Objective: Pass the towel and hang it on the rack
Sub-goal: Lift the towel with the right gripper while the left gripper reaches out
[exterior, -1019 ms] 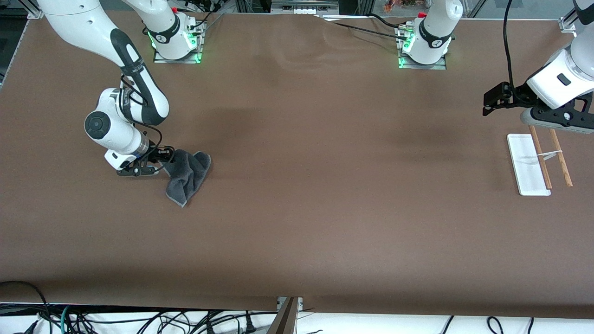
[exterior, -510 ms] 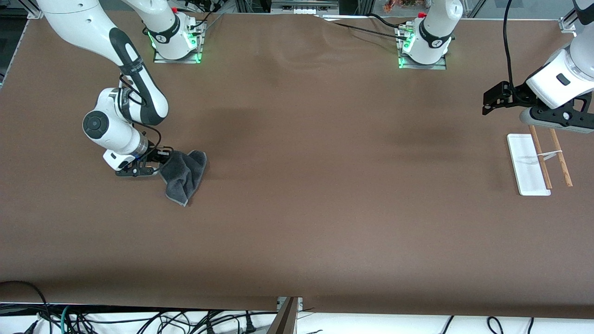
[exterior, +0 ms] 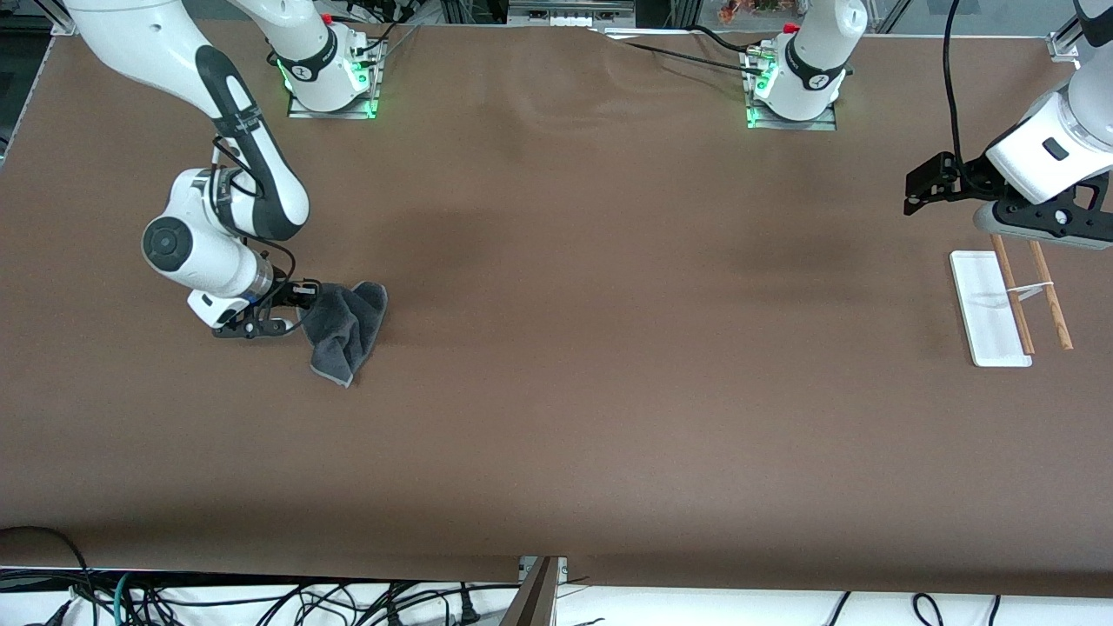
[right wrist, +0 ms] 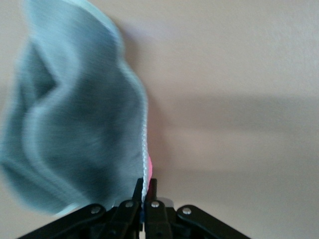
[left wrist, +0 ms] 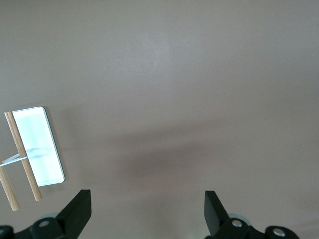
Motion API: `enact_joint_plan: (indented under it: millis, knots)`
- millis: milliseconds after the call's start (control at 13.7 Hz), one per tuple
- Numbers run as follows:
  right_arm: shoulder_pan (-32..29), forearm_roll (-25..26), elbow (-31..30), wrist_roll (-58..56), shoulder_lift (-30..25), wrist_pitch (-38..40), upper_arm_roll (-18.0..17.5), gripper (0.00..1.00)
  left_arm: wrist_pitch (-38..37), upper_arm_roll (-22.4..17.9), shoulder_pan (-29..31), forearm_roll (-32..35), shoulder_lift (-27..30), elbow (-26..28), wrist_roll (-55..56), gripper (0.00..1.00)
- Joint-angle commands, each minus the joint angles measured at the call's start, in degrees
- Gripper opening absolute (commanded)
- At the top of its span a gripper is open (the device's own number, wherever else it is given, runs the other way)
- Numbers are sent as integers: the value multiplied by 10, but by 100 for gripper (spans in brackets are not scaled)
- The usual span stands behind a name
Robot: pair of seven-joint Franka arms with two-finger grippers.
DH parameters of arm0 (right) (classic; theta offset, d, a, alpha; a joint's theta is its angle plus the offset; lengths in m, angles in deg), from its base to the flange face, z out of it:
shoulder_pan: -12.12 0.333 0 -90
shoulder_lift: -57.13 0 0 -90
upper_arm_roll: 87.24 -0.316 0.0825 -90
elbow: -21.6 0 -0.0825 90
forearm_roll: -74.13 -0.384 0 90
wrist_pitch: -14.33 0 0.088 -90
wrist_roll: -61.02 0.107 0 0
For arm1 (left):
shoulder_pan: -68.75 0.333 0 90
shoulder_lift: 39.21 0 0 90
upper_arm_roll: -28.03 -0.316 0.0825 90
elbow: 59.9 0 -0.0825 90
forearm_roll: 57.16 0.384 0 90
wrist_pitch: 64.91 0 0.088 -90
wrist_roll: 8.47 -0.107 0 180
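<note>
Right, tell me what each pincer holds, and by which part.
The right pincer is shut on the towel, pinching its stitched edge. The left pincer, above the rack, holds nothing.

The right arm reaches down low at its own end of the table, wrist bent sideways, and the right gripper (right wrist: 144, 191) has its fingers pinched together on the towel's (exterior: 345, 326) edge. The left arm waits, raised, its left gripper (left wrist: 148, 209) spread wide and holding nothing.
</note>
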Motion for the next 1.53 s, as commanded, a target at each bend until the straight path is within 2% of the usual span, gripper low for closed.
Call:
enact_joint_plan:
  millis: [0, 218, 437, 583, 1019, 1311, 1456]
  knots:
    - [3, -14, 105, 41, -7, 149, -15, 0, -14, 2, 1, 12, 2, -10, -2, 100]
    - [5, -37, 190, 118, -5, 257, -46, 0, -15, 2, 1, 12, 4, -10, -2, 100]
    - [12, -115, 269, 203, -2, 356, -60, 0, -18, 2, 1, 12, 4, -10, -2, 100]
    - [41, -170, 309, 267, -2, 391, -60, 0, -19, 1, 1, 12, 3, -11, -11, 100]
    - [126, -362, 377, 538, 12, 384, -60, 0, -53, 15, -32, -24, -16, -11, -16, 100]
    - [149, -503, 397, 672, 15, 331, -60, 0, -49, 40, -34, -112, -56, -10, -28, 100]
    - [171, -530, 397, 716, 15, 292, -61, 0, -44, 48, -38, -148, -77, -11, -41, 100]
